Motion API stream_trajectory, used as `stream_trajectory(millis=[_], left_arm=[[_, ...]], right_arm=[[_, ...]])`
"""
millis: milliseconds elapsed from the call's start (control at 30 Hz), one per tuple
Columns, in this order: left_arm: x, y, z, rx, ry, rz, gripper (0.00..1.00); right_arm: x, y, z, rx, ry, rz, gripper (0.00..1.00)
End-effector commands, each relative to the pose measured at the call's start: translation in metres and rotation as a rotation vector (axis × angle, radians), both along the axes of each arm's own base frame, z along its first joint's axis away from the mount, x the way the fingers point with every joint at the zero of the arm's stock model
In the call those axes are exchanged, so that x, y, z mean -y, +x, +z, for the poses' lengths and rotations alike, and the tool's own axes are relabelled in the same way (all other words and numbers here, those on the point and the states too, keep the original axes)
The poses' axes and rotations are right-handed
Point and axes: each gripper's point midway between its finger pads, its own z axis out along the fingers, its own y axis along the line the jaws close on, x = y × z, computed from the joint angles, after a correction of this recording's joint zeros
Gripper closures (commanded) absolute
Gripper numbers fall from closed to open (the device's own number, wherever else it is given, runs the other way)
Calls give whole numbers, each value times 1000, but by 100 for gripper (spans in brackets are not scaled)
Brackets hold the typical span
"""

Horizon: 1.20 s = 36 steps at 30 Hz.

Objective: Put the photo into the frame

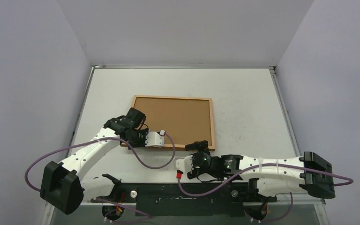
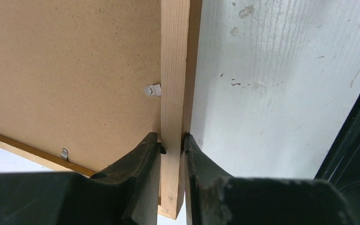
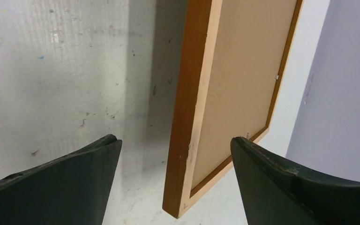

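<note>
The frame (image 1: 173, 98) is back side up with its near edge held up off the table, a brown fibreboard sheet (image 1: 176, 119) filling it. My left gripper (image 1: 136, 139) (image 2: 171, 140) is shut on the frame's light wooden border (image 2: 174, 70) close to its near-left corner, one finger on the board side and one on the outer edge. My right gripper (image 1: 196, 157) (image 3: 176, 140) is open by the near-right corner. That corner (image 3: 180, 206) sits between its spread fingers without touching either. The photo is out of view.
A small metal clip (image 2: 153, 90) holds the board against the border, and another clip (image 2: 64, 153) sits on the adjoining border. The black base rail (image 1: 183, 192) runs along the near edge. Grey walls close in the table (image 1: 243, 93) on three sides.
</note>
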Motion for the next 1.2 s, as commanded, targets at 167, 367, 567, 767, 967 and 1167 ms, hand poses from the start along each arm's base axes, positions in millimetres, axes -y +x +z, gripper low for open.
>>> stream_trajectory(millis=[167, 367, 567, 767, 967, 1167], left_arm=[[12, 23, 37, 117, -70, -19, 100], [12, 21, 36, 113, -69, -22, 100], [3, 0, 8, 21, -31, -53, 100], [-2, -21, -36, -106, 3, -42, 67], [-2, -11, -54, -76, 7, -16, 66], [-2, 3, -61, -57, -4, 15, 66]], right_arm=[[-20, 35, 8, 300, 33, -32, 10], [-33, 40, 1, 335, 36, -33, 10], [-47, 20, 1, 284, 89, -4, 10], [-49, 8, 1, 283, 114, 2, 10], [-41, -1, 8, 313, 148, -39, 10], [-32, -15, 17, 337, 208, -104, 10]])
